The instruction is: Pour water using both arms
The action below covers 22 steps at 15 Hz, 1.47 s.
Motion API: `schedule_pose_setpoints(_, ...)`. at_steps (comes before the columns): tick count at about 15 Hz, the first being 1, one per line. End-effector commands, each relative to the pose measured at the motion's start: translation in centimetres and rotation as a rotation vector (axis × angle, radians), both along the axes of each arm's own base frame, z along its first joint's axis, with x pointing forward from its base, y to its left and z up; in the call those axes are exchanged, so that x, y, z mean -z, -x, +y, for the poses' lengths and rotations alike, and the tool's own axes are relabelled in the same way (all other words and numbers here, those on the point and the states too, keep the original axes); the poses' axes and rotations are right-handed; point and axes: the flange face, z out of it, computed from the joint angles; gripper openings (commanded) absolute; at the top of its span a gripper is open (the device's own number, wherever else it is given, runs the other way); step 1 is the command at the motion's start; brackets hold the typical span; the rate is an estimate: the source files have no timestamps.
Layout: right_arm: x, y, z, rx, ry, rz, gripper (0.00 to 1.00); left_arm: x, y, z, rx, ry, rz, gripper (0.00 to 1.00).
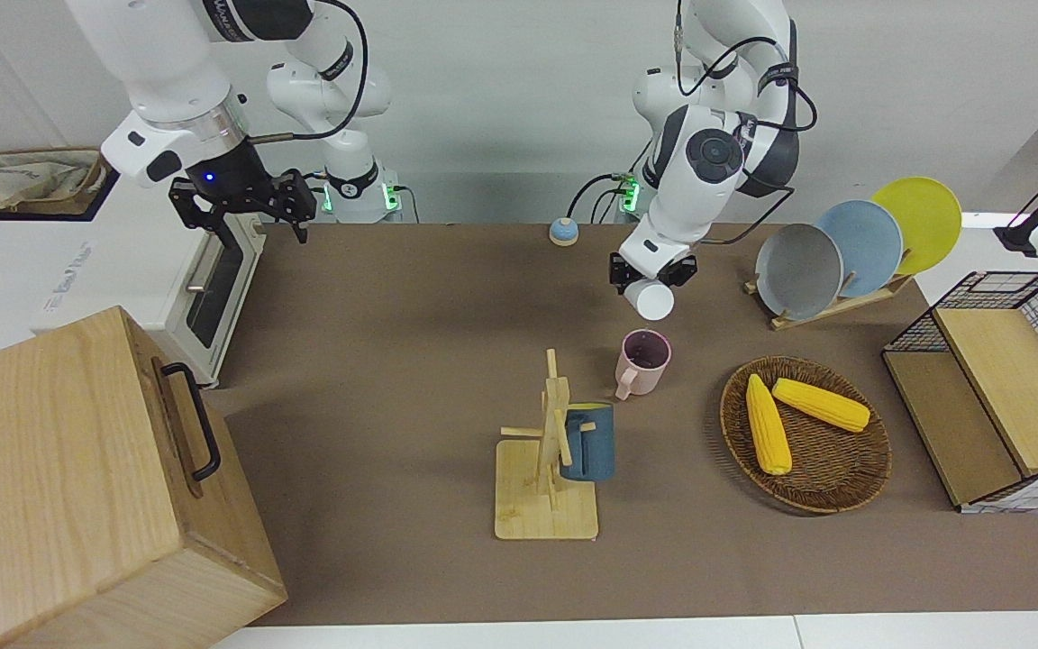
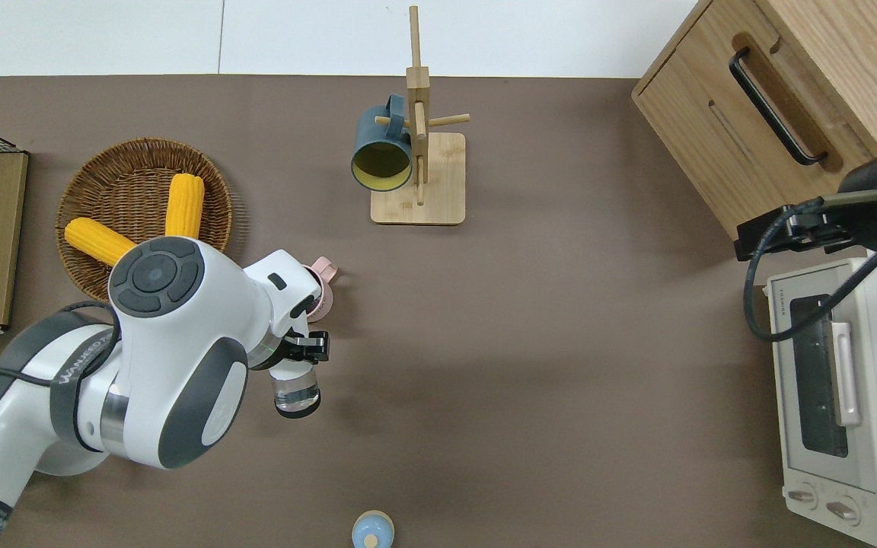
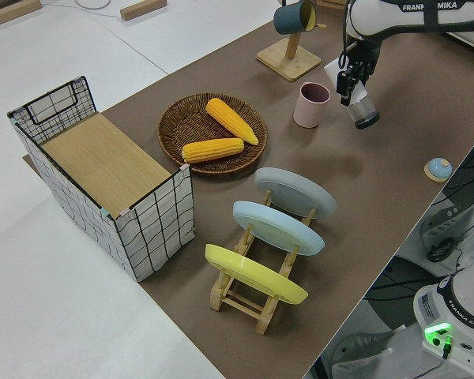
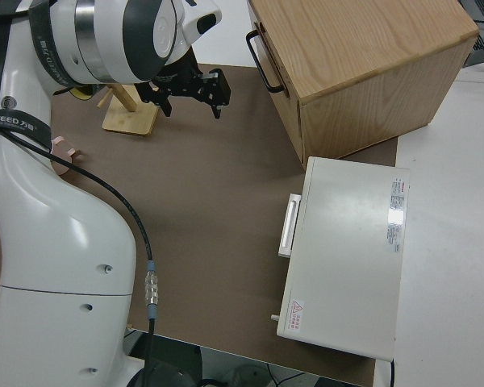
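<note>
My left gripper (image 2: 295, 367) is shut on a white and clear container (image 2: 296, 393), held tilted in the air over the brown mat (image 2: 530, 365), close to the pink mug. The container also shows in the front view (image 1: 652, 299) and the left side view (image 3: 363, 112). The pink mug (image 1: 642, 361) stands upright on the mat; in the overhead view the arm hides most of it (image 2: 323, 280). My right arm is parked, its gripper (image 4: 191, 90) open and empty.
A wooden mug rack (image 2: 418, 179) carries a dark blue mug (image 2: 380, 152). A wicker basket (image 2: 115, 164) holds two corn cobs. A plate rack (image 1: 843, 257), a wire crate (image 1: 987, 297), a wooden box (image 2: 773, 99), a toaster oven (image 2: 842, 396) and a small blue dome (image 2: 372, 530) ring the mat.
</note>
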Motion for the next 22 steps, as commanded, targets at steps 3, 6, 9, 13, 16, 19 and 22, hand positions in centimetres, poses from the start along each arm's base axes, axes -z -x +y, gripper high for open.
schedule_pose_setpoints(3, -0.1, 0.6, -0.4, -0.014, -0.005, 0.001, 0.992, 0.3, 3.7, 0.5, -0.013, -0.012, -0.161, 0.0)
schedule_pose_setpoints(6, 0.0, 0.5, -0.4, -0.014, -0.005, 0.002, 0.992, 0.4, 4.0, 0.7, -0.013, -0.015, -0.157, 0.0)
schedule_pose_setpoints(9, -0.1, 0.6, -0.3, -0.015, -0.005, 0.002, 0.992, -0.6, 4.3, 1.6, -0.03, -0.017, -0.188, 0.0)
schedule_pose_setpoints(13, -0.1, 0.6, -0.3, -0.015, -0.005, 0.001, 0.992, -3.0, 3.4, 5.9, -0.097, -0.032, -0.274, 0.0)
schedule_pose_setpoints(16, -0.1, 0.6, -0.3, -0.015, -0.005, 0.001, 0.992, -4.6, 2.1, 8.4, -0.126, -0.062, -0.375, 0.0)
schedule_pose_setpoints(19, 0.0, 0.5, -0.3, -0.015, -0.005, 0.002, 0.992, -5.9, 0.4, 10.3, -0.14, -0.07, -0.501, 0.0)
schedule_pose_setpoints(22, -0.1, 0.6, -0.3, -0.015, -0.005, 0.002, 0.992, -8.2, -1.2, 12.7, -0.159, -0.091, -0.605, 0.0)
